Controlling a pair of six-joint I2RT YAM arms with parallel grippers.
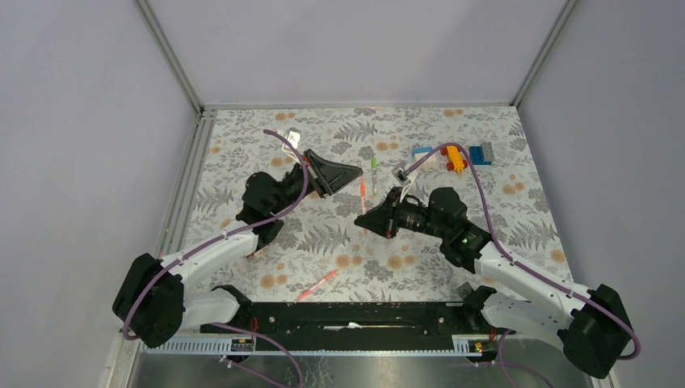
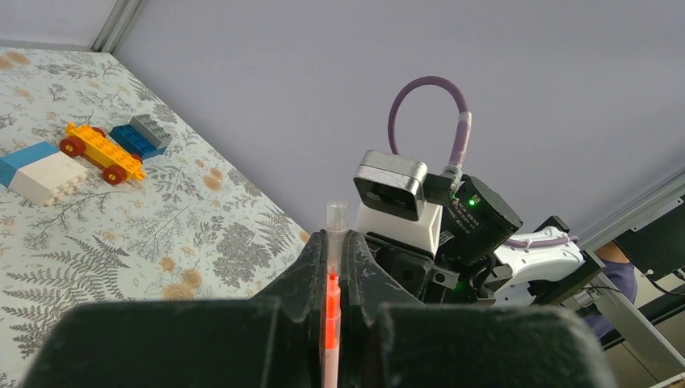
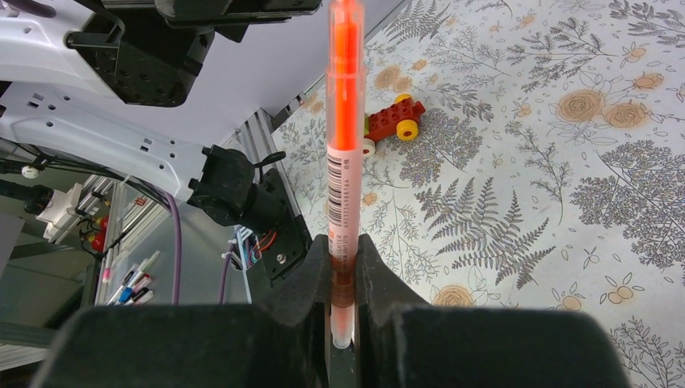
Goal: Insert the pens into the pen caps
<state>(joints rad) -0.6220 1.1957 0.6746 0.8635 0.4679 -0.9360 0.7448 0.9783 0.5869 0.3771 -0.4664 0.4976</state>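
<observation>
My left gripper (image 1: 355, 173) is shut on a pink-orange pen (image 2: 331, 311) lying across its fingers. The pen's clear tube end (image 2: 337, 215) sticks out past the fingertips (image 2: 317, 250). My right gripper (image 1: 360, 220) faces the left one and is shut on the near end of the same pink-orange pen (image 3: 345, 121), which reaches far beyond its fingertips (image 3: 321, 259). In the top view the held pen can be made out. It is held in the air between the two grippers. A pen with a green cap (image 1: 373, 163) lies just behind it. Another pink pen (image 1: 317, 285) lies near the front edge.
A yellow-red toy car (image 1: 456, 156) and blue blocks (image 1: 482, 153) sit at the back right; they also show in the left wrist view (image 2: 101, 149). A red-yellow toy (image 3: 396, 121) lies near the left arm. Frame posts and walls bound the flowered table (image 1: 404, 267).
</observation>
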